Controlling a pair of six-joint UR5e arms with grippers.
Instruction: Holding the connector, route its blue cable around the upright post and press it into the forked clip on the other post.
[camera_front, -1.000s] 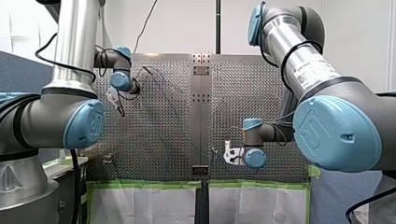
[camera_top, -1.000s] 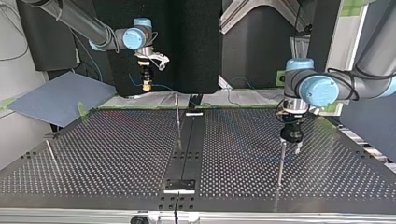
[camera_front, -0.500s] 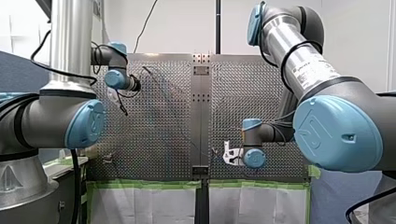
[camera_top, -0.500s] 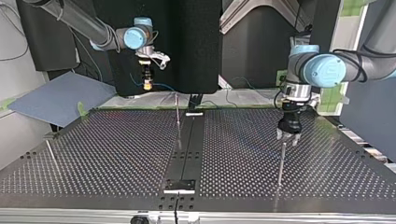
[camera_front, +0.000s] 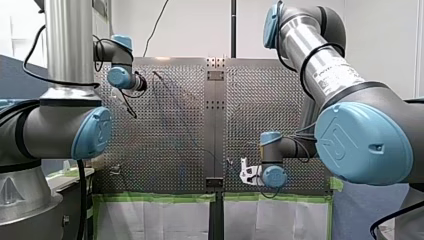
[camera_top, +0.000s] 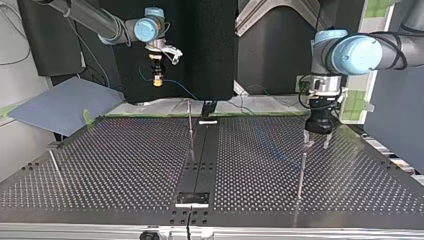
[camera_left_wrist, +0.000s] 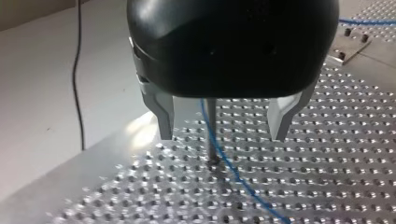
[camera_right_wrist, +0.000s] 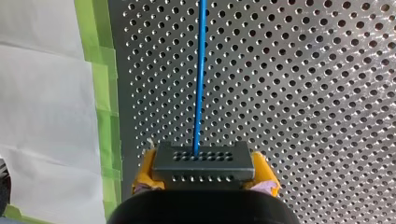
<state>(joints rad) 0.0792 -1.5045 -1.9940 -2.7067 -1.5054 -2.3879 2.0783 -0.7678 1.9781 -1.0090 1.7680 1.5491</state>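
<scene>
My right gripper (camera_right_wrist: 204, 173) has its yellow pads shut on a dark grey connector (camera_right_wrist: 204, 161). The blue cable (camera_right_wrist: 201, 70) runs straight ahead from it over the perforated table. In the top view this gripper (camera_top: 157, 80) hangs high at the far left, and the cable (camera_top: 176, 86) trails down toward the table's middle. My left gripper (camera_top: 316, 145) is open just above a thin upright post (camera_top: 300, 172) at the right. In the left wrist view the post (camera_left_wrist: 211, 126) stands between the metal fingers (camera_left_wrist: 163, 116) untouched, with the cable (camera_left_wrist: 226, 163) passing its foot.
A second thin post (camera_top: 190, 122) stands near the dark centre strip (camera_top: 200, 155). A third, leaning post (camera_top: 54, 162) is at the top view's near left. Green tape and white sheeting (camera_right_wrist: 46, 93) border the table's edge beside my right gripper.
My left gripper has risen off the post's top and stays open. My right gripper has lifted the connector a little higher in the top view.
</scene>
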